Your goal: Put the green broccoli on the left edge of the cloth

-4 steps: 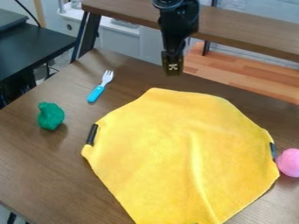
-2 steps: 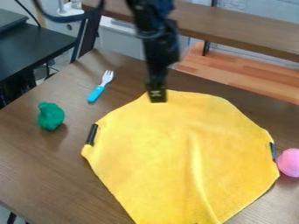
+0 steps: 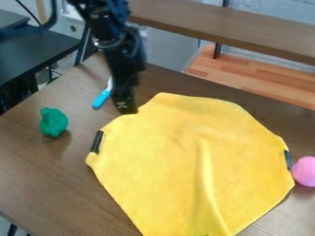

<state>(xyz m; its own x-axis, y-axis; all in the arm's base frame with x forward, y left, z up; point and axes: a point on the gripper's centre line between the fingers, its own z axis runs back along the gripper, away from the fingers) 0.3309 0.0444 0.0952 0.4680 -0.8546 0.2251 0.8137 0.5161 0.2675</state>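
Observation:
The black gripper (image 3: 126,109) hangs over the upper-left border of the yellow cloth (image 3: 190,161), to the right of the green broccoli and a bit higher in the view. On the bare wood left of the cloth sits the green broccoli (image 3: 53,122), apart from both cloth and gripper. The cloth lies spread over the middle of the table, with a soft crease down its right half.
A blue-handled fork (image 3: 101,98) lies just left of the gripper, its tines partly hidden by the arm. Dark clips (image 3: 97,141) grip the cloth's left and right edges. A pink ball (image 3: 305,171) rests at the table's right side.
From the top middle, the arm has swung left and down in the view, and it now covers part of the fork. Broccoli and cloth have stayed where they were.

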